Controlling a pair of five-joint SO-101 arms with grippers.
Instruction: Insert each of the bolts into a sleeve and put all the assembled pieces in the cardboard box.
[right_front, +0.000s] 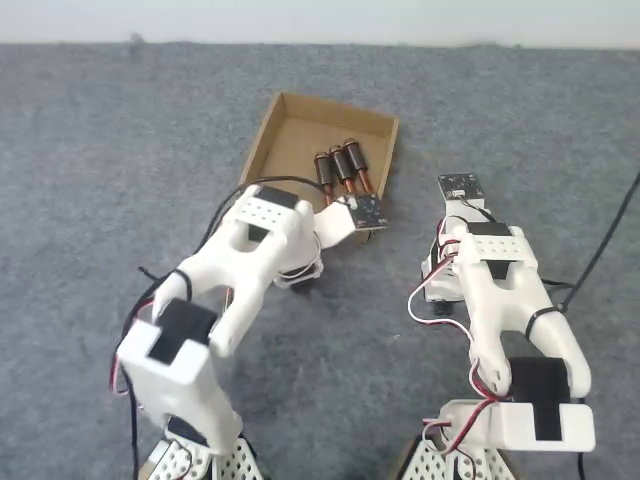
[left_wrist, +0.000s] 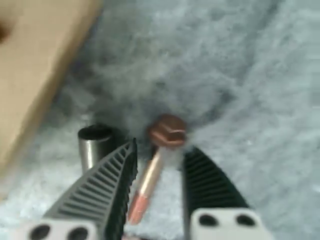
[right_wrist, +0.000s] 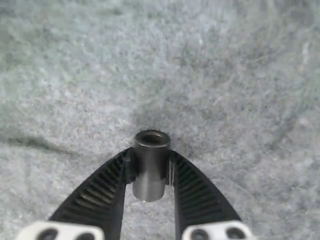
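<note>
A copper bolt (left_wrist: 156, 165) lies on the grey carpet between the fingers of my left gripper (left_wrist: 161, 150), which is open around its shaft. A dark sleeve (left_wrist: 94, 144) stands just outside one finger, near the cardboard box (left_wrist: 35, 65). My right gripper (right_wrist: 151, 157) is shut on another dark sleeve (right_wrist: 150, 165), held upright just above the carpet. In the high view the cardboard box (right_front: 268, 135) holds three assembled pieces (right_front: 342, 168). The left arm (right_front: 262, 235) is bent down by the box's near corner, and the right arm (right_front: 495, 270) stands to the right of it.
Grey carpet (right_front: 120, 150) covers the table all around. Cables (right_front: 600, 250) trail at the right edge and loop around both arms. A small circuit board (right_front: 460, 186) sits on the right arm's wrist, beyond the box's right side.
</note>
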